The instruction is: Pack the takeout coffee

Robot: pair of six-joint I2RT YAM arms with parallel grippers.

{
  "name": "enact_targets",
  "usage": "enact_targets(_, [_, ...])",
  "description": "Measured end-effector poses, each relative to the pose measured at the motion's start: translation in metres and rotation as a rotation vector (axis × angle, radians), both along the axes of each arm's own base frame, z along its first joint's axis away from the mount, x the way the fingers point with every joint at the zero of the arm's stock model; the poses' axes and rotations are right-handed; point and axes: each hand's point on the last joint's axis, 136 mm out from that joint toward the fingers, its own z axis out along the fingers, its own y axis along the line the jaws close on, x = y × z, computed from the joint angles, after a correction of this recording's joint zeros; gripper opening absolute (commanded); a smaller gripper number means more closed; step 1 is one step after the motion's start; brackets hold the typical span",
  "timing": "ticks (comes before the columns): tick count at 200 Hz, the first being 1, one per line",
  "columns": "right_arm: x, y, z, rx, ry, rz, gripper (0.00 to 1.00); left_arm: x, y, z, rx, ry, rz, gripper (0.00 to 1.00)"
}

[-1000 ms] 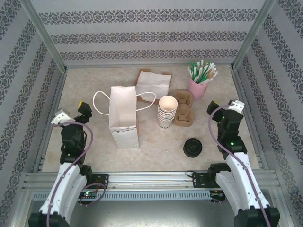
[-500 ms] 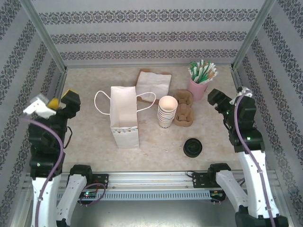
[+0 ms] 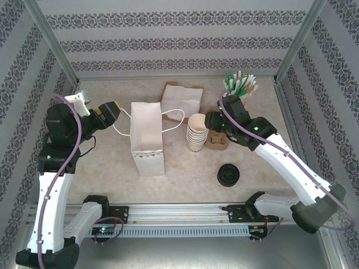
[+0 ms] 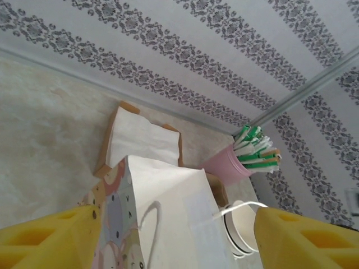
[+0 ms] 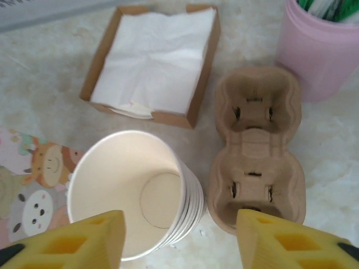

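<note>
From above, the left fingers (image 3: 108,108) hover at 9 o'clock of the paper bag (image 3: 147,140). The right fingers (image 3: 210,119) hover at 3 o'clock of the cup stack (image 3: 197,132), and the black lids (image 3: 228,175) lie at 5 o'clock of it. I'd say the takeout coffee is yet to be capped.

Left wrist: fingers wide apart, empty.

Right wrist: fingers apart, empty, above the stack. Lift just 1 cup and squeeze gently.

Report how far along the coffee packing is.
Done: nothing; the bag stands upright. In hand: nothing; the right fingers hover open above the stacked cups, the left fingers beside the bag. Left: capping a cup with one of the black lids, then bagging it.
</note>
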Motion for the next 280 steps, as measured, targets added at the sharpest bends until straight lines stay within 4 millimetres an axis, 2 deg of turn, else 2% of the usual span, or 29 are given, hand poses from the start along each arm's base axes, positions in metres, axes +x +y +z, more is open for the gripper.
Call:
enact_targets(36, [0.008, 0.003, -0.012, 0.001, 0.030, -0.033, 0.43, 0.000, -0.006, -0.010, 0.014, 0.038, -0.040, 0.70])
enact_targets(61, [0.013, 0.007, -0.019, 0.009, 0.044, -0.048, 0.41, 0.004, -0.007, -0.019, 0.026, 0.071, -0.048, 0.69])
enact_targets(139, [0.021, 0.010, -0.044, 0.006, 0.099, -0.100, 0.29, 0.001, -0.005, -0.023, 0.053, 0.076, -0.043, 0.61])
enact_targets(184, [0.023, 0.011, -0.047, 0.011, 0.104, -0.109, 0.23, 0.001, -0.004, -0.023, 0.059, 0.074, -0.036, 0.58])
enact_targets(235, [0.024, 0.012, -0.046, 0.016, 0.100, -0.109, 0.12, 0.000, -0.003, -0.021, 0.060, 0.068, -0.029, 0.56])
enact_targets(280, [0.024, 0.012, -0.045, 0.018, 0.097, -0.108, 0.08, -0.001, -0.004, -0.023, 0.059, 0.068, -0.034, 0.56])
